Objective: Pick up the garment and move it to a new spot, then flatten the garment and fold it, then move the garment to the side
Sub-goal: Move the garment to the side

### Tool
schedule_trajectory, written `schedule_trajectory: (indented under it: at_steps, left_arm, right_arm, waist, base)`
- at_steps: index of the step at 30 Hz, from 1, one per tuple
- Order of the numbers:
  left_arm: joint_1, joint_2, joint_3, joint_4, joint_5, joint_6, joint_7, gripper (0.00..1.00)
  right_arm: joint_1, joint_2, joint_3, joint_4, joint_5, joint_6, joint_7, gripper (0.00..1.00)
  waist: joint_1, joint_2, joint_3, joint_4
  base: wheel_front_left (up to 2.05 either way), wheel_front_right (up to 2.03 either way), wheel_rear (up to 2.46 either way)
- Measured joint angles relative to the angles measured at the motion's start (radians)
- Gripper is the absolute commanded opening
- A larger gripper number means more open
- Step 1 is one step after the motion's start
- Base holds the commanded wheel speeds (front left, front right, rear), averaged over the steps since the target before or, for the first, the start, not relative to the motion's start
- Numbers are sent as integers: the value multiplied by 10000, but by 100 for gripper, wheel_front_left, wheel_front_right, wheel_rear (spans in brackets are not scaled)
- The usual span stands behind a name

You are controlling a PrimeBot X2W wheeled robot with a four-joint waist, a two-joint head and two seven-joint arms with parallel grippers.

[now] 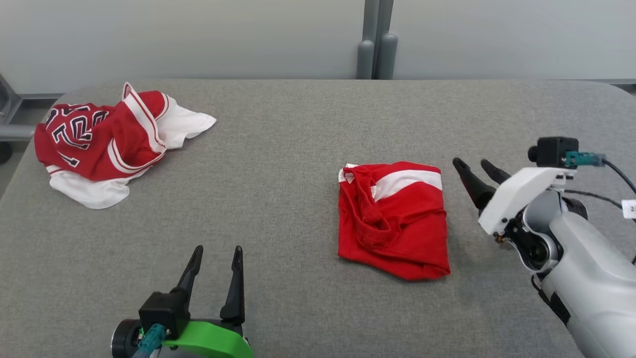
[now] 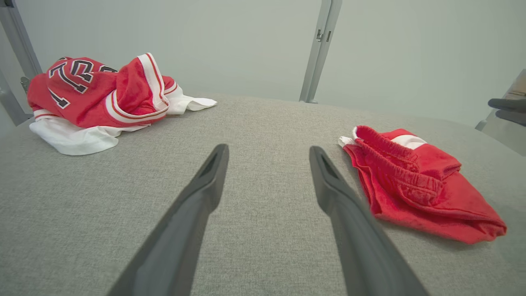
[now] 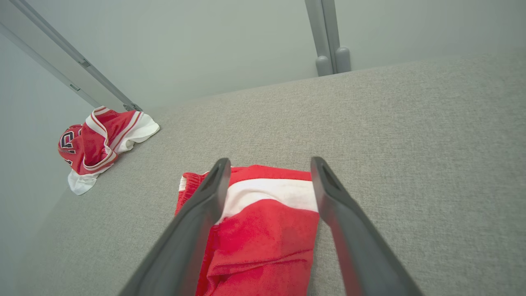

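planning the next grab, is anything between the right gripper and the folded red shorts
Nothing visible. The right gripper stands open just to the right of the red shorts, with only bare table between them. The crumpled jersey lies far off on the left side.

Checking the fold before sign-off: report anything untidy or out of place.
The folded red shorts with a white stripe, right of centre on the grey fabric table, look rough: the waistband bunches along their left side and the near edge slants. The red-and-white jersey lies crumpled at the far left corner.
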Motion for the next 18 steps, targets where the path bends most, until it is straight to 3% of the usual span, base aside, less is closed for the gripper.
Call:
schedule_trajectory:
  at_steps: [8, 18]
  left_arm:
    - [0, 0, -309, -56, 159, 0, 2, 100]
    - [-16, 0, -393, -71, 267, 0, 15, 100]
  right_arm:
    - [1028, 130, -295, 353, 616, -50, -123, 100]
    - [1089, 435, -518, 640, 989, -36, -290, 100]
  waist:
    - [0, 0, 265, -31]
    - [0, 0, 625, 319]
  base:
    - [0, 0, 0]
    - [0, 0, 0]
